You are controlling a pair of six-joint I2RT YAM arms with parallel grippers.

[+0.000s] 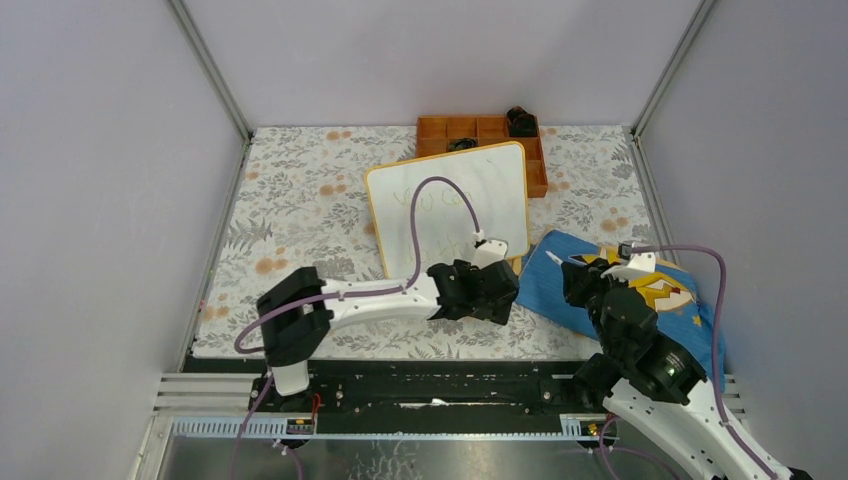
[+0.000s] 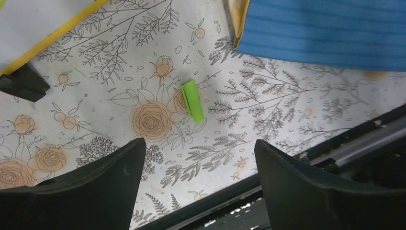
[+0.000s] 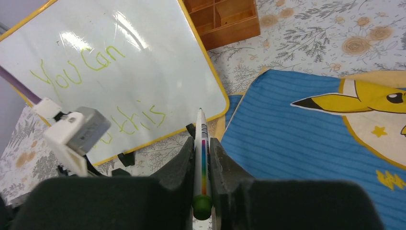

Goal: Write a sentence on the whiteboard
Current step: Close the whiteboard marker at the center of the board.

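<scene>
The whiteboard [image 1: 450, 205] lies at an angle in the middle of the flowered table [image 1: 300, 200], with its far corner just beside the orange tray [image 1: 480, 130] and its near right corner close to the blue cloth [image 1: 640, 290].

In the top view the sentence [image 3: 81, 67] is almost not readable. The right wrist view shows it clearly: light green letters in 2 lines, "You can" above and "this" below. The beginning of the lower line is hidden behind the white camera block of the other arm.

The right gripper [image 3: 202, 158] is above the edge of the cloth, and its jaws are pressed together on the pen [image 3: 202, 143]. The pen has a rainbow stripe, and its white tip points toward the near corner of the board without touching it. The top view does not let me see this pen well.

The left gripper [image 2: 198, 158] is low over the table, just in front of the board's near edge. Its 2 jaws stand wide apart and nothing is between them. Only the left wrist view shows a small green piece [image 2: 193, 100] lying on the table beyond the fingers. The same view shows 1 black foot [image 2: 21, 84] under the board's yellow frame.
</scene>
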